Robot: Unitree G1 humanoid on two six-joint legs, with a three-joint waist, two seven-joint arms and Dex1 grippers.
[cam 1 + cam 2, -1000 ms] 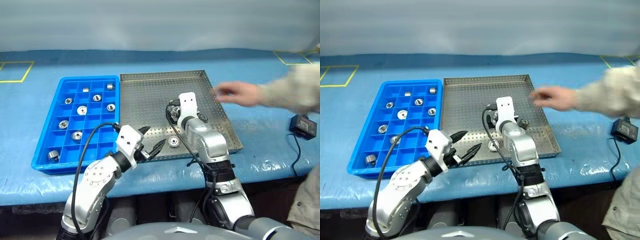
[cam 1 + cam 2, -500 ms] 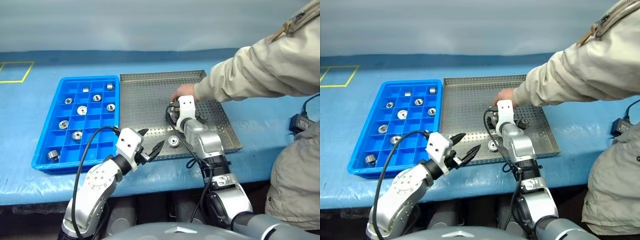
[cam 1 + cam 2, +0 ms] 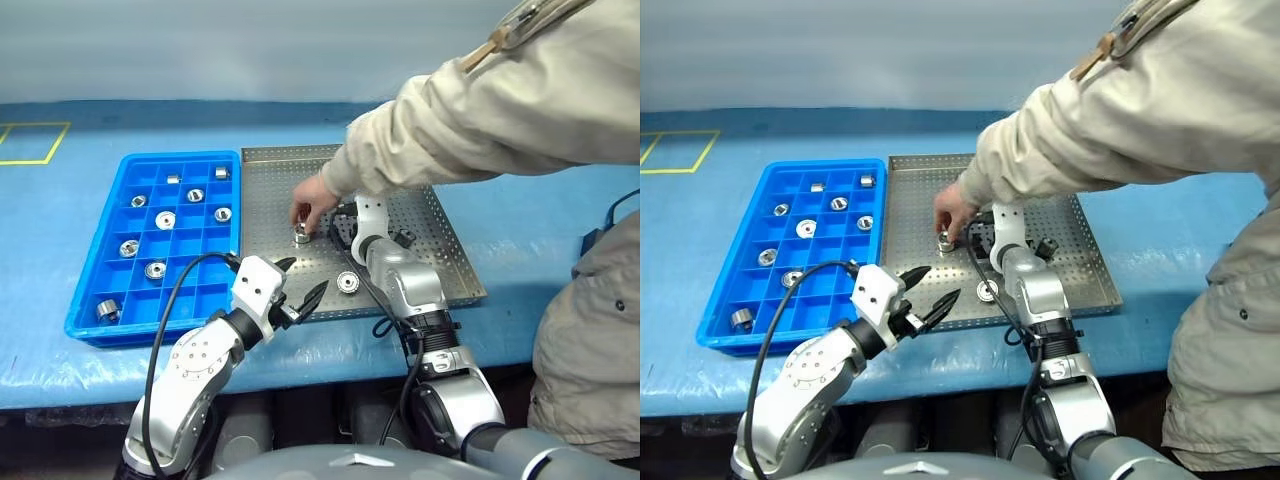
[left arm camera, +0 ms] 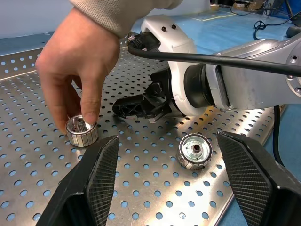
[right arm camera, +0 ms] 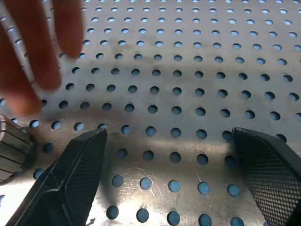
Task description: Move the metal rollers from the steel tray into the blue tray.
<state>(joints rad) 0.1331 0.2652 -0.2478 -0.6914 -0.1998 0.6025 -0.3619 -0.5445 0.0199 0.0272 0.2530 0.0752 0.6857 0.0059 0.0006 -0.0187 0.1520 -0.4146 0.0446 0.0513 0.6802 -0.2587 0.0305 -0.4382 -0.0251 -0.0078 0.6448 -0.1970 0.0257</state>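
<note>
Change since earlier: person's arm, out at the right edge a second ago, now reaches across the steel tray (image 3: 420, 262); both robot arms sit where they were.
Left fingers: left gripper (image 3: 298, 283) hangs at the near rim of the steel tray, about 6 o'clock in the scene, fingers spread fairly wide and empty.
Near roller: one metal roller (image 3: 347, 282) lies on the perforated floor just beyond the left fingers, toward 3 o'clock from them, hole facing up, axis upright.
Right fingers: right gripper (image 5: 164, 155) is low over the tray floor near its middle, fingers spread wide, nothing between them.
Held roller: second roller (image 3: 301, 236) stands upright on the tray floor, pinched by the person's hand (image 3: 313, 205), toward 10 o'clock from the right fingers and just beside them.
Far-side roller: another dark piece (image 3: 1047, 247) lies at 3 o'clock of the right arm; too small to tell what it is.
Key relation: right fingers look nearer the held roller, left fingers nearer the loose one; the hand blocks the first, so I judge waiting is safer.
Blue tray (image 3: 95, 285): at 9 o'clock, touching the steel tray's side; rollers in blue tray (image 3: 166, 220) already fill several compartments.
Counter (image 3: 520, 320): blue, carrying both trays.
</note>
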